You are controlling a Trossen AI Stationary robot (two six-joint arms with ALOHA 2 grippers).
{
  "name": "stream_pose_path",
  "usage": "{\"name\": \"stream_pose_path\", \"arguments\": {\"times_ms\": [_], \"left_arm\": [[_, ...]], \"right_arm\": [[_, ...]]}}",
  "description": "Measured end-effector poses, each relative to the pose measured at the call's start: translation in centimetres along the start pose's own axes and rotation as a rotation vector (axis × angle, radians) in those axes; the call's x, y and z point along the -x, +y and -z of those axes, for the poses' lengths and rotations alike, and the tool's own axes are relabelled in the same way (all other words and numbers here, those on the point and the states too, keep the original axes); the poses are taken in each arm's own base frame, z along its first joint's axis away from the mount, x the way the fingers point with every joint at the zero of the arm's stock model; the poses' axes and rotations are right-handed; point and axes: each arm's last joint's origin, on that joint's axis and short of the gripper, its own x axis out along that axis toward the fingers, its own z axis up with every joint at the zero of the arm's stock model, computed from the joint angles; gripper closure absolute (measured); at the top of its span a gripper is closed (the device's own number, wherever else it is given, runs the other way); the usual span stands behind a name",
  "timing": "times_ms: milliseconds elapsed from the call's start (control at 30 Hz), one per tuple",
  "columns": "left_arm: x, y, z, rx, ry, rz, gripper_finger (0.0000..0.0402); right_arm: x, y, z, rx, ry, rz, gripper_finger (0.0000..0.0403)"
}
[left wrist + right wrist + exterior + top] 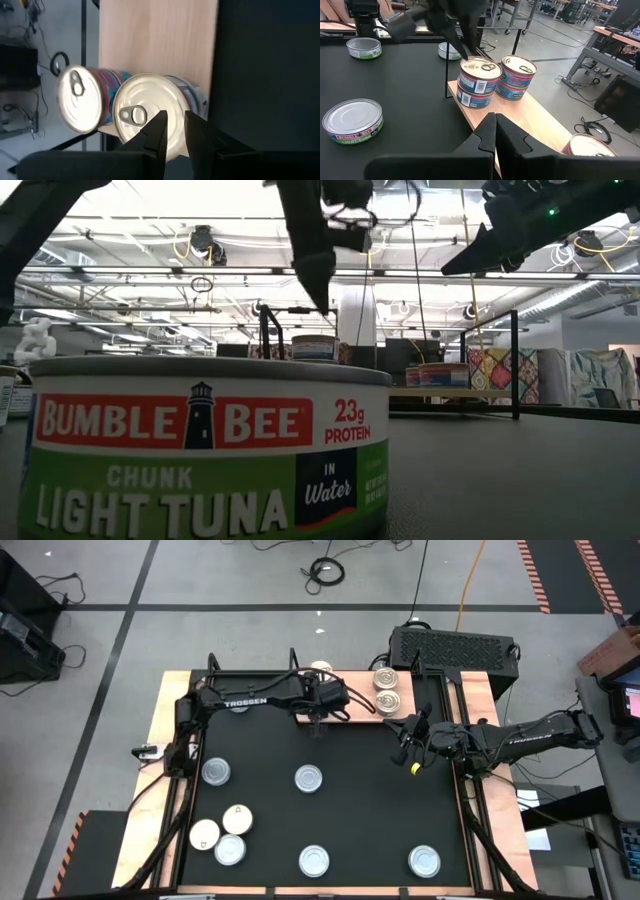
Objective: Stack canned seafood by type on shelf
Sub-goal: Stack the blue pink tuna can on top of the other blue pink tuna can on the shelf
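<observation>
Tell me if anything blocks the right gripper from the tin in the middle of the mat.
Nothing visible does: only bare mat lies between the right gripper and that tin. The left gripper hangs over the shelf, off that line.

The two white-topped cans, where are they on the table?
In the high view, the two white-topped cans sit touching on the black mat, near its front-left corner, with a silver-topped can right against them.

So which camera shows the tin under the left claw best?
The right wrist view: the top tin sits stacked on another, left gripper just above. The left wrist view shows only its lid. The high view hides it under the arm; the low view shows it tiny.
</observation>
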Motion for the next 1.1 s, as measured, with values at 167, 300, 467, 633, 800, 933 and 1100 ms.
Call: {"name": "stream_pose_path", "arguments": {"times_ms": [167, 300, 467, 633, 800, 933, 1100], "left_arm": [[3.0, -0.3, 0.0, -0.043, 0.04, 0.023, 0.0333], [4.7, -0.8, 1.3, -0.037, 0.146, 0.08, 0.0333], [6.8, -1.7, 3.1, 0.023, 0.192, 0.287, 0.0333], [9.8, -3.9, 5.2, 0.027, 0.138, 0.338, 0.0334], [12.5, -6.9, 8.5, 0.102, 0.103, 0.355, 0.0334], [13.9, -9.5, 11.3, 0.19, 0.085, 0.38, 0.0334], [13.6, -12.9, 13.6, 0.23, 0.107, 0.4, 0.0334]], "right_arm": [[0.0, 0.0, 0.0, -0.019, -0.001, -0.001, 0.0403], [0.0, 0.1, -0.1, -0.028, -0.011, -0.048, 0.0403], [-0.2, 0.9, -0.7, -0.058, -0.061, -0.223, 0.0403], [-1.0, 2.6, -1.0, -0.07, -0.11, -0.37, 0.0403], [-2.0, 4.8, -0.9, -0.073, -0.157, -0.471, 0.0403], [-2.7, 6.3, -0.5, -0.069, -0.17, -0.545, 0.0403], [-3.0, 8.0, -0.1, -0.049, -0.121, -0.594, 0.0403]]}}
